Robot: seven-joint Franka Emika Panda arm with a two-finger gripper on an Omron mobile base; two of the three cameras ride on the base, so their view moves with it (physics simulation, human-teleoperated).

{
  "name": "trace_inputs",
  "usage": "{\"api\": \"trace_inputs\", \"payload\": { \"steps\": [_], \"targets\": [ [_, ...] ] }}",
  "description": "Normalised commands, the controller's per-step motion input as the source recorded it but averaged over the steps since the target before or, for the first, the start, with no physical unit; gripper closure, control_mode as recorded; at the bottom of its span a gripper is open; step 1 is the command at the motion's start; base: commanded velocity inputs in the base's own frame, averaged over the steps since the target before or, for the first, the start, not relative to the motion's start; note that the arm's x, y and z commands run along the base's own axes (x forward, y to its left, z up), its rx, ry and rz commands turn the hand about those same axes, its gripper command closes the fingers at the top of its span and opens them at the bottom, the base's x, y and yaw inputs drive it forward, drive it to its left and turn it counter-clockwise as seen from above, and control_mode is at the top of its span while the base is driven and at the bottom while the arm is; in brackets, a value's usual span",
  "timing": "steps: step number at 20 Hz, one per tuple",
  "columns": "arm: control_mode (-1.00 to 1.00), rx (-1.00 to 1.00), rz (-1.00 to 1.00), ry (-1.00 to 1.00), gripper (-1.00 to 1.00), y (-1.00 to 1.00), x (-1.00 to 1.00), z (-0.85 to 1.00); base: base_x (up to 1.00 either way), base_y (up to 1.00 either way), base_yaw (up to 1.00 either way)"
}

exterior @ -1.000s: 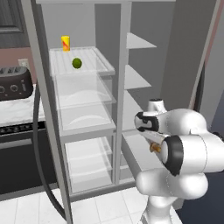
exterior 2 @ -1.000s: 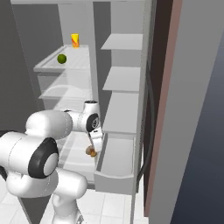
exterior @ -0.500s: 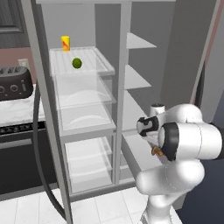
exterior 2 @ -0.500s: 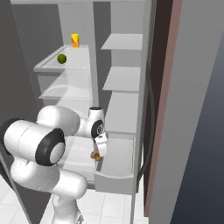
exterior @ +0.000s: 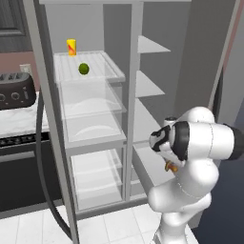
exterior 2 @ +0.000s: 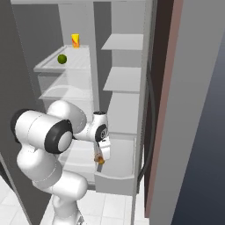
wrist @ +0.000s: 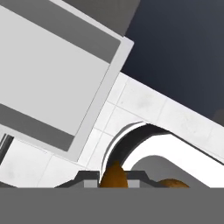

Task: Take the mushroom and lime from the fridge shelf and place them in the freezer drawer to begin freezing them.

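End effector (exterior 2: 100,159) grips the mushroom (exterior 2: 100,161) in front of the drawer (exterior 2: 115,178); lime (exterior: 84,69) sits far above on the shelf (exterior: 102,69).

White floor tiles (exterior: 109,224) run beneath the open grey fridge cabinet (exterior: 136,95). At nine o'clock, a dark toaster (exterior: 14,90) sits on a pale marbled worktop (exterior: 19,121) above a black oven front (exterior: 24,176), against a brownish wall (exterior: 19,59).
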Motion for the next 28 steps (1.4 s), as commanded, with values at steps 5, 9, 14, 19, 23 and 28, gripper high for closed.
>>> {"api": "trace_inputs", "payload": {
  "steps": [5,9,14,19,23,28],
  "targets": [
    [-1.00,0.00,0.00,0.00,1.00,-0.02,0.07,-0.24,0.00,0.00,0.00],
    [-1.00,0.00,0.00,0.00,1.00,-0.08,0.13,-0.14,0.00,0.00,0.00],
    [-1.00,0.01,0.00,0.00,1.00,-0.14,0.16,-0.14,0.00,0.00,0.00],
    [-1.00,0.03,0.00,0.00,1.00,-0.16,0.19,-0.13,0.00,0.00,0.00],
    [-1.00,0.03,0.00,0.00,1.00,-0.03,0.29,-0.19,0.00,0.00,0.00],
    [-1.00,0.04,0.00,0.00,1.00,-0.01,0.35,-0.30,0.00,0.00,0.00]
  ]
}}
